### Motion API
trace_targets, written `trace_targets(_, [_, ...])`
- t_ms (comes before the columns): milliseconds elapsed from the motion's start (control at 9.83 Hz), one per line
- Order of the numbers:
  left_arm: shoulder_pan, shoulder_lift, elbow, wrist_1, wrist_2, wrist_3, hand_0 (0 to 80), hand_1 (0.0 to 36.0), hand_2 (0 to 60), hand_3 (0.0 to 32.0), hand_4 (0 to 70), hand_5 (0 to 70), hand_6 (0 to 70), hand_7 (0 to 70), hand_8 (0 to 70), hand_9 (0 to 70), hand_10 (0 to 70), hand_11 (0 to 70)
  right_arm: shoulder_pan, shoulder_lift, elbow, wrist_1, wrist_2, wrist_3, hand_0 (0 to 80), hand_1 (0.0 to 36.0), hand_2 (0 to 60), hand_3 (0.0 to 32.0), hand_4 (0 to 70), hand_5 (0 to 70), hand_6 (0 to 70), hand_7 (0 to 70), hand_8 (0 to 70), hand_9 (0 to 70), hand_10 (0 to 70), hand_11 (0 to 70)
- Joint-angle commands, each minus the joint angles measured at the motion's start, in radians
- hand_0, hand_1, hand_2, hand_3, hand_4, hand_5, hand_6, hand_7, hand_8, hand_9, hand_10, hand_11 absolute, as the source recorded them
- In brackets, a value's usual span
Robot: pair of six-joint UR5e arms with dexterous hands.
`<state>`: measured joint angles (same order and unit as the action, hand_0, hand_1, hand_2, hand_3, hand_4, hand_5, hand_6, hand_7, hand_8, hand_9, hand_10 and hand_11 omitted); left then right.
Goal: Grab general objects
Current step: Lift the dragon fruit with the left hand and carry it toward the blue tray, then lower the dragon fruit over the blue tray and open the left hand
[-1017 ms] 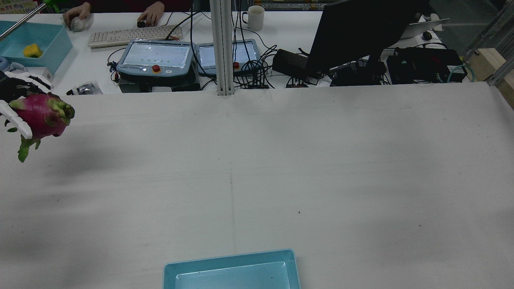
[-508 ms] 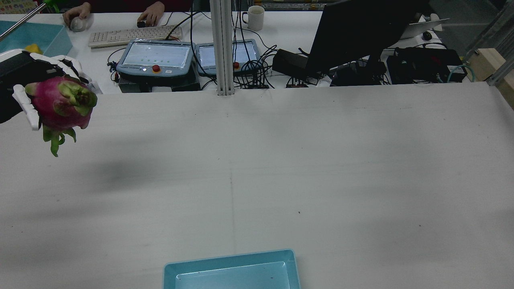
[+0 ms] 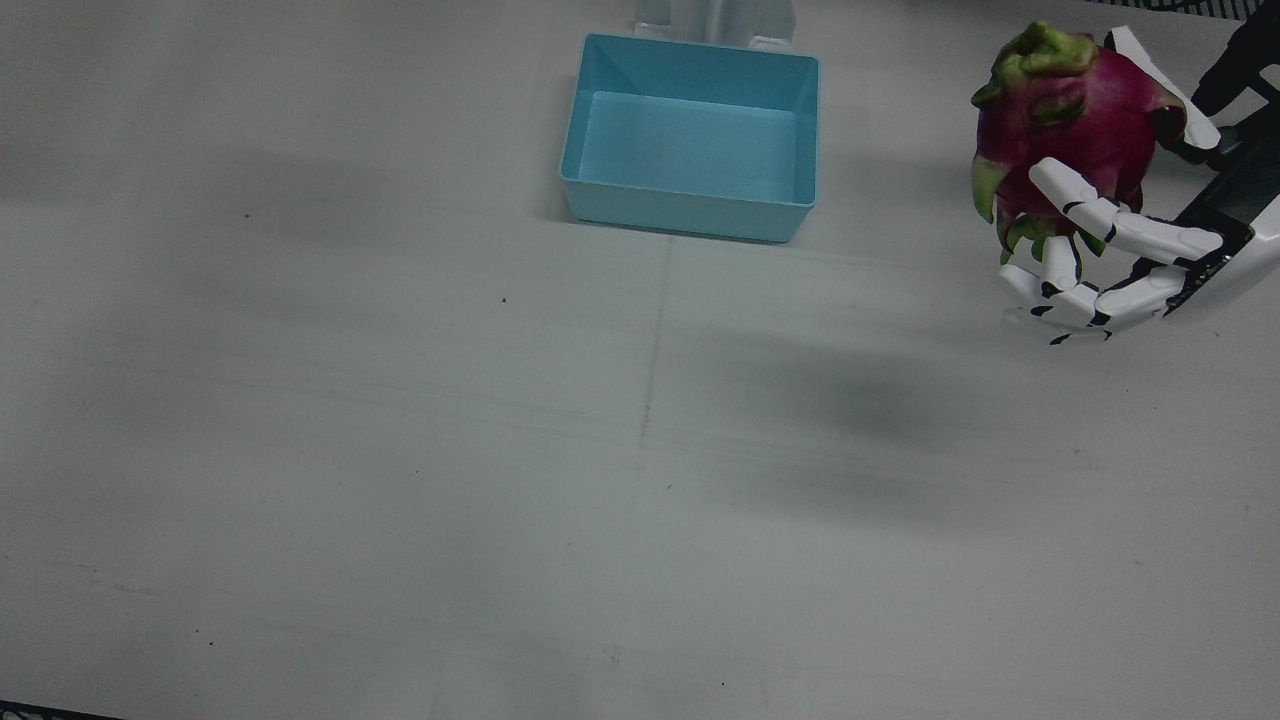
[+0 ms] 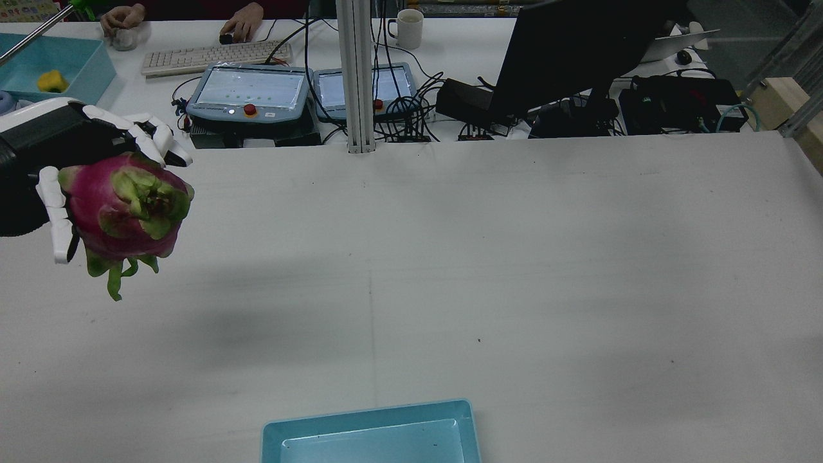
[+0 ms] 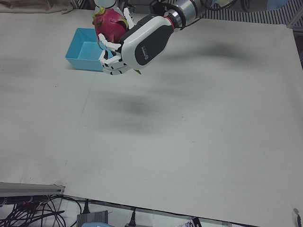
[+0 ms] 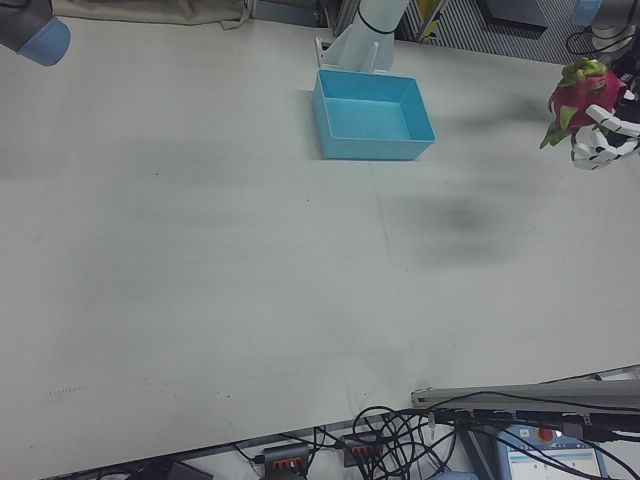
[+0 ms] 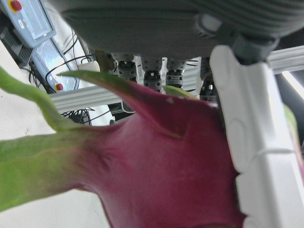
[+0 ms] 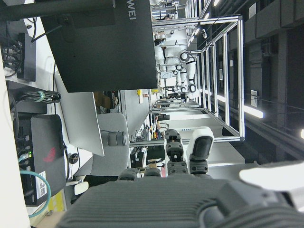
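Front view: my left hand (image 3: 1110, 250) clasps the dragon fruit (image 3: 1070, 120) above the surface (image 3: 400, 450), off to one side of the blue bin (image 3: 690, 215). My right hand is open and empty.

One dragon fruit (image 4: 122, 212) sits inside the curled fingers (image 3: 1090, 215) of the left hand (image 3: 1130, 255). Two blue bins: one (image 3: 692, 138) on the work table, well clear of those fingers, one (image 4: 54, 67) behind them holding one yellow object (image 4: 53, 81). One mug (image 4: 407, 27), one keyboard (image 4: 215, 56), two teach pendants (image 4: 251, 93).
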<state>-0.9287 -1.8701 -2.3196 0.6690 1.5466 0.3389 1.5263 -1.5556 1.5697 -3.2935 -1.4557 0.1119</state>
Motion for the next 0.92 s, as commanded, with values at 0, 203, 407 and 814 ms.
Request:
trace_targets(0, [0.317,-0.126,-0.026,0.094,-0.128,0.015,80.0,7.7,0.0,0.0,70.0,45.3,25.7,63.8,28.0,35.4,20.7,30.7,-0.001,0.000,0.000,0.000,0.000,0.000,0.0,0.0,0.0,0.0,0.0,0.0,0.0,0.0,0.0,0.0,0.0,0.0])
trace_targets(203, [0.517,-0.351,0.017,0.248,-0.228,0.032,80.0,9.0,0.0,0.0,70.0,43.8,25.8,64.6,27.2,34.0,20.3,30.2,0.000,0.000,0.001,0.000,0.000,0.000,0.0,0.0,0.0,0.0,0.0,0.0,0.0,0.0,0.0,0.0,0.0,0.0])
trace_targets(407, [0.522,-0.428,0.080,0.250,-0.232,0.037,80.0,8.4,0.0,0.0,70.0,42.8,25.5,63.5,26.8,32.8,19.3,28.6,0.000,0.000,0.003,0.000,0.000,-0.001,0.0,0.0,0.0,0.0,0.0,0.0,0.0,0.0,0.0,0.0,0.0,0.0])
trace_targets(814, [0.569,-0.451,0.088,0.256,-0.233,0.040,80.0,7.3,0.0,0.0,70.0,41.2,23.5,60.4,26.1,31.1,18.6,27.5,0.000,0.000,0.004,0.000,0.000,-0.001,0.0,0.0,0.0,0.0,0.0,0.0,0.0,0.0,0.0,0.0,0.0,0.0])
